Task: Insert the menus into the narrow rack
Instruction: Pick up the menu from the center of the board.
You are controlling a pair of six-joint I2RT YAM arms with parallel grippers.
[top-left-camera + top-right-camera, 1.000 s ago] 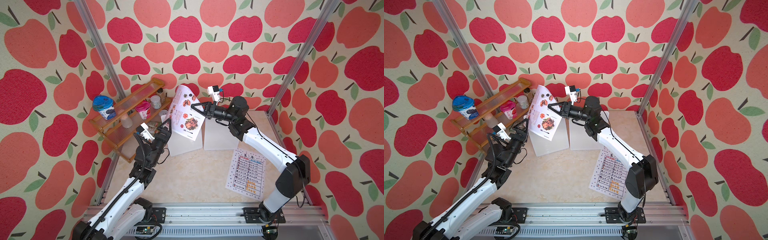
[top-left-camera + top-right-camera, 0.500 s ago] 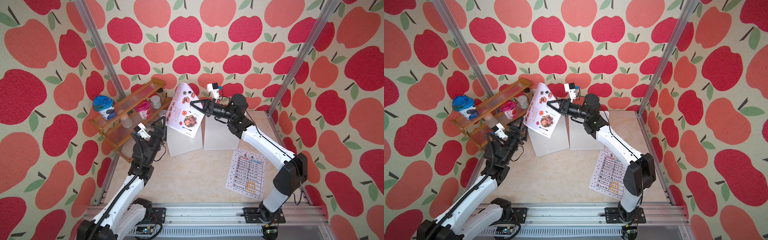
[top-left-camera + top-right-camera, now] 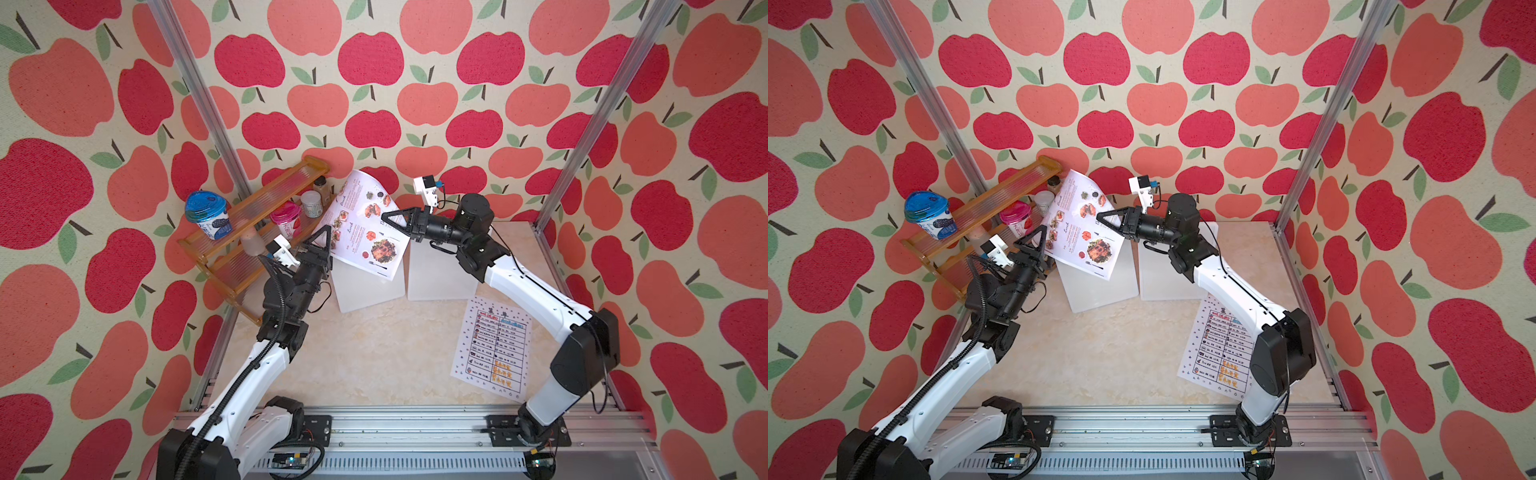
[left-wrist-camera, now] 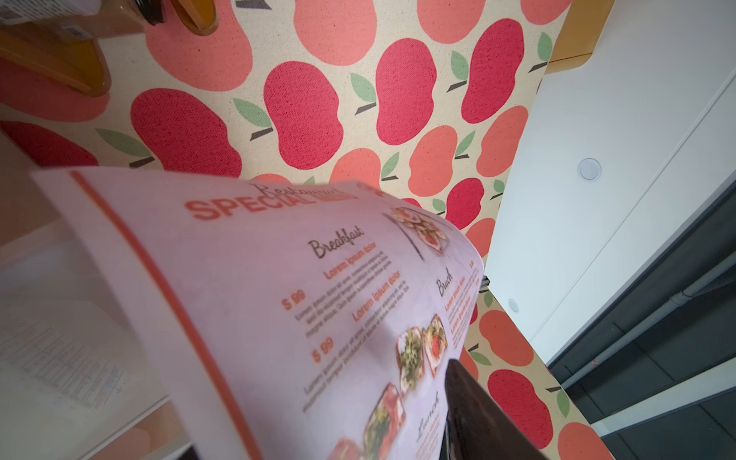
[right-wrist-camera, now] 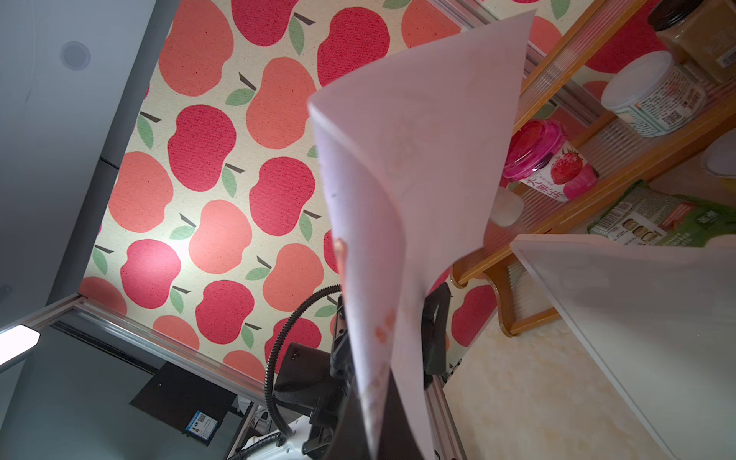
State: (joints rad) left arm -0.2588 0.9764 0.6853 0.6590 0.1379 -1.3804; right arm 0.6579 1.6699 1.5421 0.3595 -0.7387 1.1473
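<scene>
The food-photo menu (image 3: 365, 232) (image 3: 1084, 232) hangs tilted above the white rack (image 3: 440, 274), which has two panels with a narrow gap between them. My right gripper (image 3: 384, 216) (image 3: 1099, 216) is shut on the sheet's right edge, and the paper (image 5: 418, 159) rises from its jaws. My left gripper (image 3: 323, 232) (image 3: 1040, 230) straddles the sheet's left edge. One finger (image 4: 474, 418) shows beside the printed face (image 4: 278, 298) and the other is hidden behind it. From the right wrist view its fingers (image 5: 436, 330) stand apart round the paper. The table menu (image 3: 492, 345) (image 3: 1219, 349) lies flat at the front right.
An orange shelf (image 3: 249, 232) stands at the back left, close to my left arm. It holds a blue cup (image 3: 206, 214), a pink cup (image 3: 286, 218) and small jars (image 3: 311, 203). Aluminium posts (image 3: 582, 137) mark the back corners.
My left gripper has risen to the food menu's left edge and its jaws have narrowed around it. The right gripper keeps hold, and the sheet has shifted slightly to the left.
</scene>
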